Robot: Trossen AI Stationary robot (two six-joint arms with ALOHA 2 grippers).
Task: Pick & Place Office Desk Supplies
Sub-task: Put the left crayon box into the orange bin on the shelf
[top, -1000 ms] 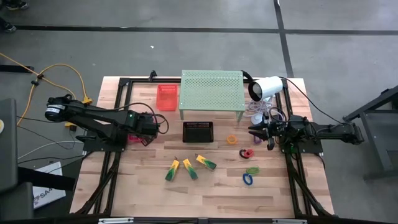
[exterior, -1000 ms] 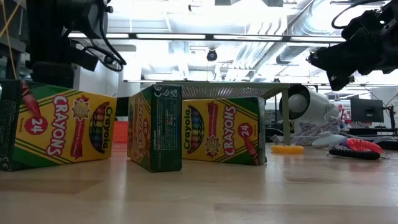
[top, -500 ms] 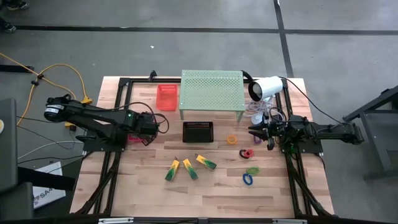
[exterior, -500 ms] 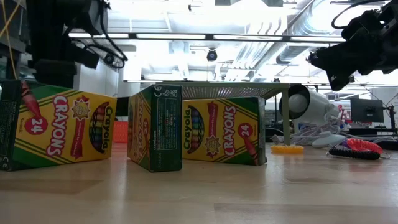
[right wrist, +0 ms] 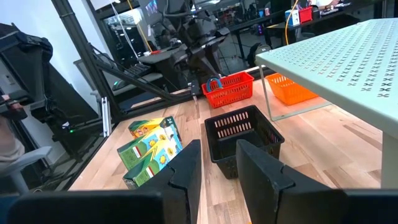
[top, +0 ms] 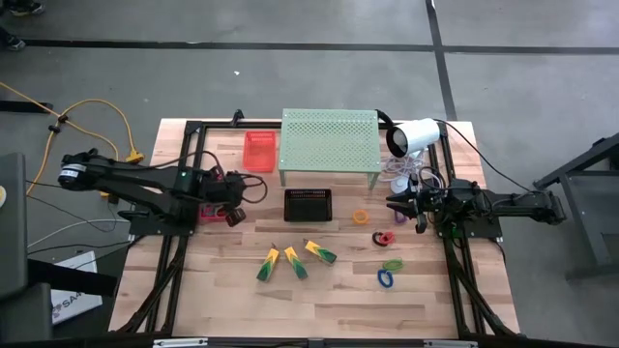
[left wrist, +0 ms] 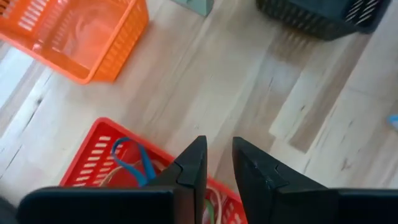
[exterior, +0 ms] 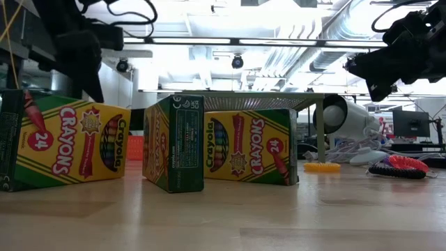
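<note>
Left gripper (left wrist: 217, 163) is held over the red basket (left wrist: 93, 163), fingers slightly apart, nothing gripped. Right gripper (right wrist: 214, 163) is parked near the lamp (top: 414, 135), fingers slightly apart, empty.

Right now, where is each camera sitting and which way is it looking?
High view: above the table, looking straight down; both arms show, left hand over the red basket.
Low view: at tabletop height, looking across at three crayon boxes; arms hang in from above.
Left wrist view: on the left arm, looking down past its fingers into the red basket.
Right wrist view: on the right arm, looking across past its fingers at the black basket.
Shared: the crayon boxes show in the low and right wrist views.
</note>
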